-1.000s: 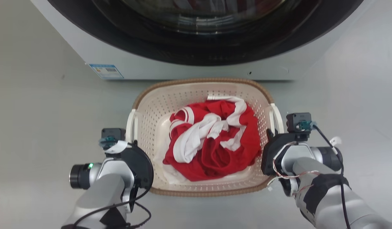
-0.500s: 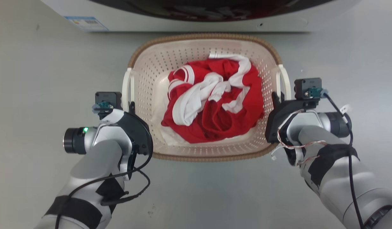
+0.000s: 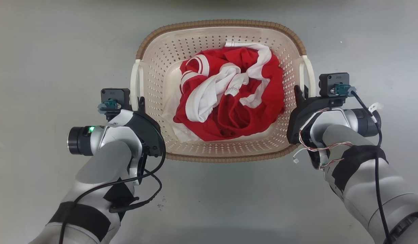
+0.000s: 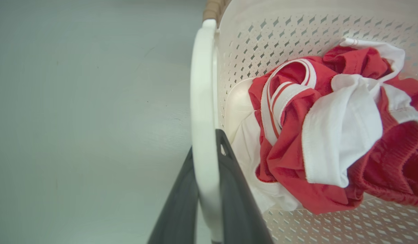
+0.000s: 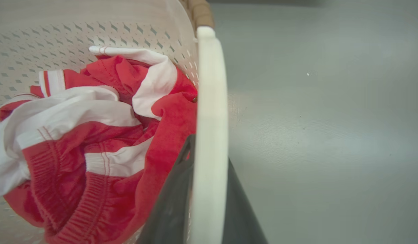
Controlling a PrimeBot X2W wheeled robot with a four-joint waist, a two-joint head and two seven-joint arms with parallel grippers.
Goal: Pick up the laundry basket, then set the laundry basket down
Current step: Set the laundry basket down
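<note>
**Left hand (image 3: 140,101) and right hand (image 3: 298,90) clenched on the laundry basket (image 3: 222,23)**

The left hand grasps the basket's left handle (image 4: 200,84). In the left wrist view its two dark fingers (image 4: 236,203) stand one on each side of the white bar and press against it, the inner one reaching down along the perforated wall. The right hand grips the right handle (image 5: 211,84) the same way, with one finger inside, close to the red cloth, and the other outside over the floor (image 3: 59,51).

From the head view both hands sit at the nearer ends of the handles. The left forearm (image 3: 100,176) and right forearm (image 3: 365,183) run back toward the bottom corners.

The laundry basket sits between the two hands, in the upper middle of the head view, with its brown woven-look rim showing along the far and near edges. A crumpled heap of red and white clothes (image 3: 229,112) fills the bottom of it (a striped cuff shows on the left side of the heap). Grey floor shows on every side of the basket. Whether its base rests on that floor or hangs clear of it cannot be told.
</note>
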